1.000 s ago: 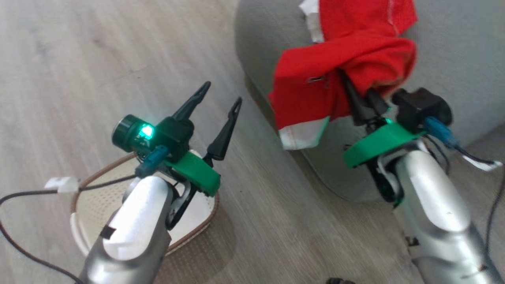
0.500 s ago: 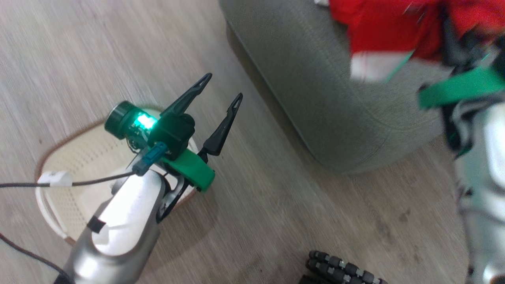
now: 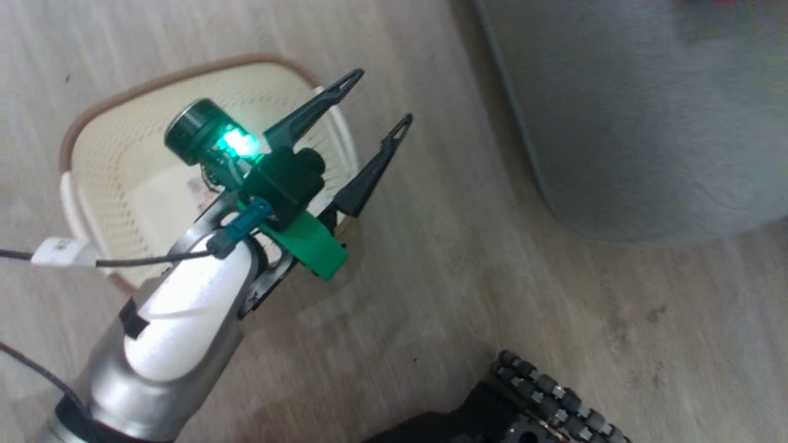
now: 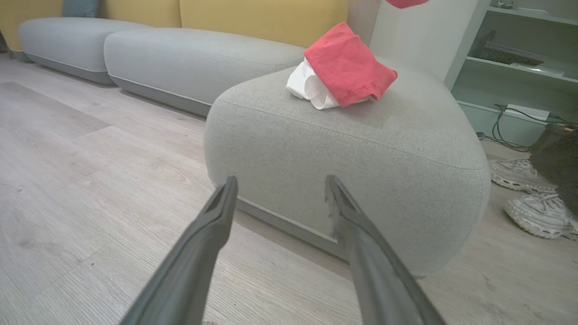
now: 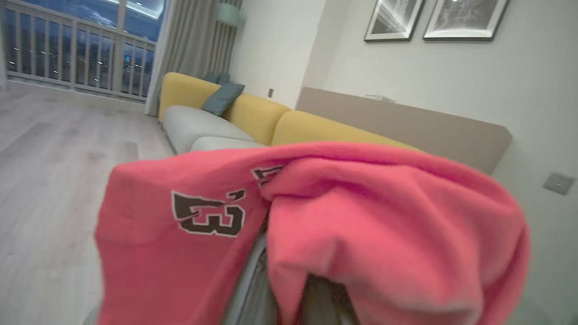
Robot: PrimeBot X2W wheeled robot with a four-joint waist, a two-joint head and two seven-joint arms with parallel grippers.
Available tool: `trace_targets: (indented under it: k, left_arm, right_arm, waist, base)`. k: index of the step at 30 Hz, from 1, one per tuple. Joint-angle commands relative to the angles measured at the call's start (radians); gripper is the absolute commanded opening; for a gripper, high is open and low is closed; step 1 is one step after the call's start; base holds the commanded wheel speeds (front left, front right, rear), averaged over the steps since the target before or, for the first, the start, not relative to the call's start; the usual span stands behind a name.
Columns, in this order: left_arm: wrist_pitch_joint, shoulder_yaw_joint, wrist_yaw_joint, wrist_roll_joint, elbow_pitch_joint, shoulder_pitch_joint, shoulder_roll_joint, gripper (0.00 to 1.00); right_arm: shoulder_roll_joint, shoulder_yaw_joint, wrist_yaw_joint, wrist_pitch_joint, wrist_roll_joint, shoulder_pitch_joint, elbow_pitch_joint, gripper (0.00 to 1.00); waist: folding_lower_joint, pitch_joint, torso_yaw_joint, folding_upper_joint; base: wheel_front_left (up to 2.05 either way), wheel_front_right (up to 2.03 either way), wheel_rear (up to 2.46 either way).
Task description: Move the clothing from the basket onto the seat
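My left gripper (image 3: 383,96) stands open and holds nothing, hanging above the near rim of the cream basket (image 3: 111,160), whose inside looks bare apart from a label. In the left wrist view the same gripper (image 4: 281,181) points at the side of the grey-green seat (image 4: 343,149). A folded red and white garment (image 4: 345,67) lies on top of it. A second red garment (image 5: 316,212) with a dark printed number drapes over my right gripper, hiding most of its fingers (image 5: 251,293). That garment is held up in the air.
The seat's rounded corner (image 3: 646,123) fills the upper right of the head view, with wood floor (image 3: 462,277) between it and the basket. A black ribbed part (image 3: 542,400) sits at the bottom edge. Grey and yellow sofas (image 4: 180,54), shelves and white shoes (image 4: 533,203) surround the seat.
The head camera has swung, so the basket sits higher in view and the right arm with its red garment has left the picture. My left gripper stays open.
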Motion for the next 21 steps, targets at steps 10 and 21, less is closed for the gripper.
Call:
trace_targets:
  k: [10,21]
  left_arm:
    - [-0.029,-0.030,-0.001,-0.038,-0.053,-0.059,0.036,1.00]
    - [-0.061,-0.038,-0.001,-0.058,0.014,-0.055,0.020,1.00]
  right_arm:
    - [-0.137,-0.342,-0.001,0.179,-0.176,-0.081,-0.034,0.00]
    - [-0.031,-0.298,-0.001,0.054,-0.087,0.182,0.097,1.00]
  waist:
    - [-0.0004,0.164,0.228,0.0000]
    - [-0.0004,0.109,0.238,0.0000]
  base:
    - [0.00,0.00,0.00]
    - [0.00,0.00,0.00]
